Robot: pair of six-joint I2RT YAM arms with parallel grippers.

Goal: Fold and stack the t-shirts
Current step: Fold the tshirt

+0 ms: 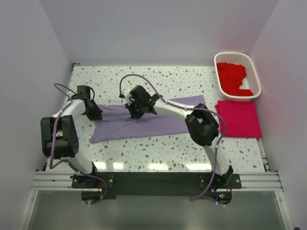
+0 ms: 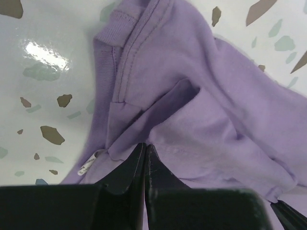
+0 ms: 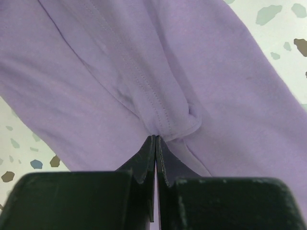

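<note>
Your table (image 1: 144, 149) is speckled white terrazzo, and the lavender t-shirt (image 1: 144, 125) lies across its middle, in front of both arms. The shirt's long axis runs left to right with a slight slant: its left end sits nearer the arm bases and its right end reaches farther back, pointing toward the folded pieces on the right. It lies flat but is rumpled along a fold partway across its width, where you have hold of it.

On the right side of the table, well apart from that shirt, a folded magenta shirt (image 1: 238, 119) lies as a neat square. Just behind it stands a white basket (image 1: 255, 76) with crumpled red clothes (image 1: 231, 76) inside.

Your right gripper (image 3: 156, 139) is about midway between the shirt's far and near edges, left of its middle. Its fingers are pressed together with a stitched fold of the lavender cloth pinched at their tips.

Your left gripper (image 2: 145, 146) is at the left end of the shirt, about midway between its far and near edges, likewise closed tight, with cloth gathered into its tips. Beside it you can see a ribbed, double-stitched band of the shirt and a small white label (image 2: 88, 166).
</note>
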